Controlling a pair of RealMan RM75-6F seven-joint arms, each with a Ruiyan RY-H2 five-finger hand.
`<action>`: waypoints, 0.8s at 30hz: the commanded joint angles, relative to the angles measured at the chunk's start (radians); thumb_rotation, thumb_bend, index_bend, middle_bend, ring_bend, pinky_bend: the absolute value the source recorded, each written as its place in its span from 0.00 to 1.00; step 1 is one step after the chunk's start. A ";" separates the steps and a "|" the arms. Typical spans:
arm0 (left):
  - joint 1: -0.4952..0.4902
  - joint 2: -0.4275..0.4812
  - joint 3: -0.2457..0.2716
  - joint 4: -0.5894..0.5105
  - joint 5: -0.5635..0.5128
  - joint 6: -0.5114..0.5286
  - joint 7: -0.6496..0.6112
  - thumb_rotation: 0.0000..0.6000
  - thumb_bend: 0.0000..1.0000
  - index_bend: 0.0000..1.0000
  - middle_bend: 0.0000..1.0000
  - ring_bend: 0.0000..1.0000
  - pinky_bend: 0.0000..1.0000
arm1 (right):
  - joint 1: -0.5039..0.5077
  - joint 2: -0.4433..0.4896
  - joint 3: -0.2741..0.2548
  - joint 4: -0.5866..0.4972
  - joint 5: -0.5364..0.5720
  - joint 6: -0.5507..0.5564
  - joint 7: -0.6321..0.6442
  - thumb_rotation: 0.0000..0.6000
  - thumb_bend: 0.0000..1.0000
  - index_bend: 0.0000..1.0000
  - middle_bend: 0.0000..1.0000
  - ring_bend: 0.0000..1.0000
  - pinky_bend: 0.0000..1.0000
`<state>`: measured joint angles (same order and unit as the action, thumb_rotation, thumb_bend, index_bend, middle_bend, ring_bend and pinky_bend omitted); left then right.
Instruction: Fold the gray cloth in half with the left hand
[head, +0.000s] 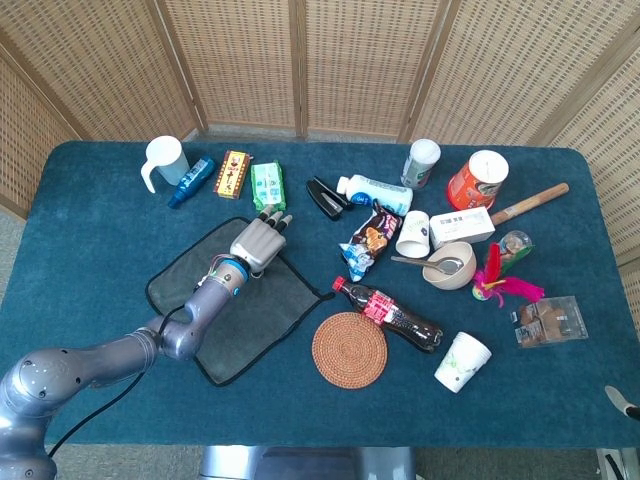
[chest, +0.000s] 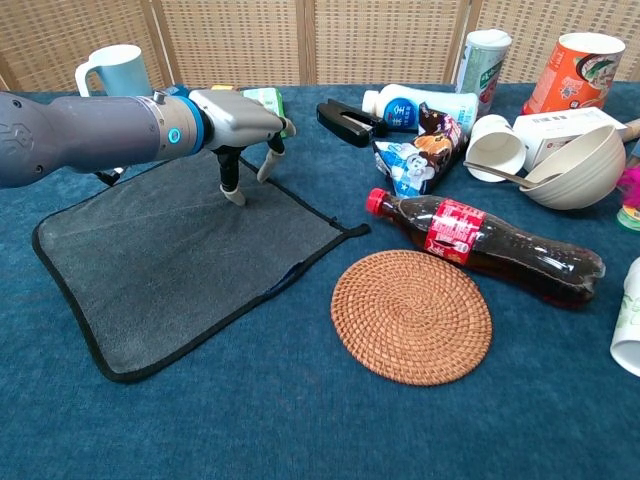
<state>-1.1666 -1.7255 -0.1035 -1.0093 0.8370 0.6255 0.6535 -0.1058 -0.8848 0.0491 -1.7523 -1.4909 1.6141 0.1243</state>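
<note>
The left hand (chest: 235, 125) hovers over the far corner of the gray cloth (chest: 190, 260), fingers spread and pointing down, holding nothing. The cloth lies flat and unfolded on the blue table (chest: 300, 420), left of a woven coaster (chest: 411, 316).

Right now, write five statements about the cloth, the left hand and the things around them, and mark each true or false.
1. The gray cloth lies spread flat, not yet folded. True.
2. The left hand is over the cloth's far part, fingers pointing down. True.
3. The left hand holds the cola bottle. False: the bottle lies on the table, apart from the hand.
4. The woven coaster sits on the cloth. False: it sits beside it, on the table.
5. The white mug is tipped over. False: it stands upright.
</note>
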 joint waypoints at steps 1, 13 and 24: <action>0.000 0.001 0.000 -0.004 -0.003 0.002 0.000 1.00 0.23 0.52 0.00 0.00 0.06 | 0.000 0.000 -0.001 -0.001 -0.002 0.001 0.001 1.00 0.00 0.03 0.00 0.00 0.00; -0.002 0.007 0.006 -0.011 -0.020 0.005 0.003 1.00 0.28 0.55 0.00 0.00 0.06 | 0.000 0.001 -0.002 -0.002 -0.003 0.000 0.001 1.00 0.00 0.03 0.00 0.00 0.00; 0.003 0.042 0.007 -0.044 -0.003 0.001 -0.032 1.00 0.36 0.54 0.00 0.00 0.06 | 0.000 0.001 -0.004 -0.003 -0.008 0.001 -0.002 1.00 0.00 0.03 0.00 0.00 0.00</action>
<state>-1.1636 -1.6841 -0.0975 -1.0528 0.8332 0.6255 0.6224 -0.1058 -0.8834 0.0455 -1.7555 -1.4984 1.6155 0.1229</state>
